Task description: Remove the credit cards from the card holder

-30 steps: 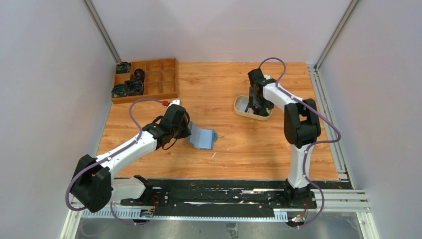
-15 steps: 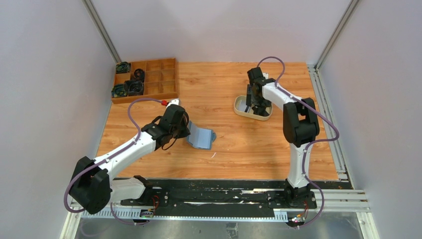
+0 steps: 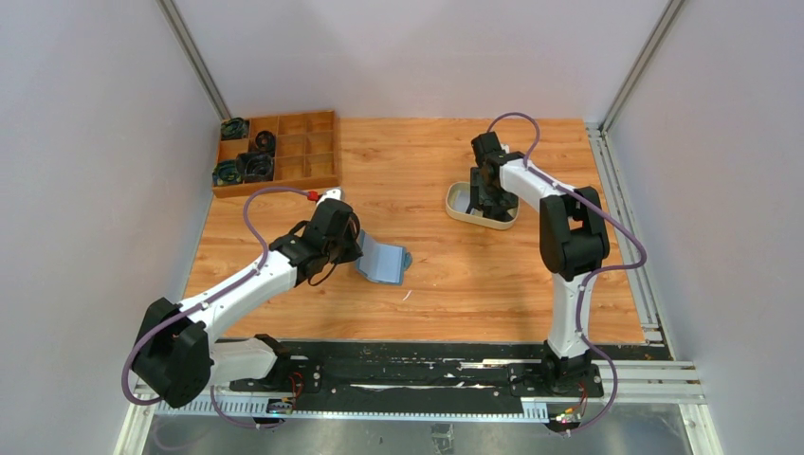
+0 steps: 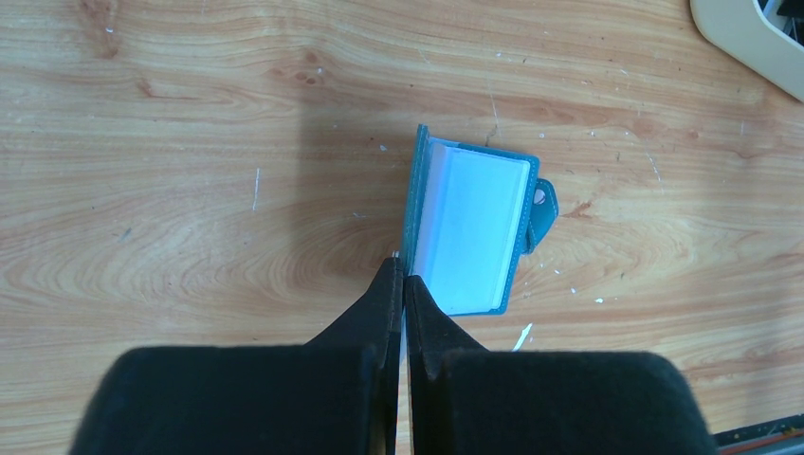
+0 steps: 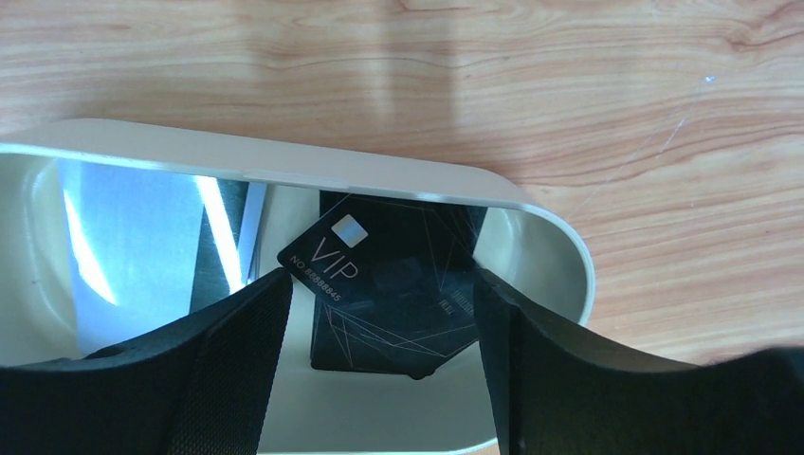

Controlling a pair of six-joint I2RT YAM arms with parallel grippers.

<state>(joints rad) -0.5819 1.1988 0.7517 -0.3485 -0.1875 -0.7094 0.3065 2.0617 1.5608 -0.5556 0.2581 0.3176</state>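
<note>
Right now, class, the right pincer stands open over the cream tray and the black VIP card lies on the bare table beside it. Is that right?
Not quite. The black VIP card lies inside the cream tray, not beside it, as the right wrist view shows. The right pincer does stand open over the tray.

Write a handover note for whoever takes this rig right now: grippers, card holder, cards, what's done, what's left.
Left gripper: shut, apparently pinching the upright cover of the open teal card holder, which lies mid-table.
Right gripper: open, low over the cream tray, holding nothing.
Done: a black VIP card lies in the tray, between the open fingers.
Left: check the holder's pale slots. Whether any cards are inside cannot be told from here.
</note>
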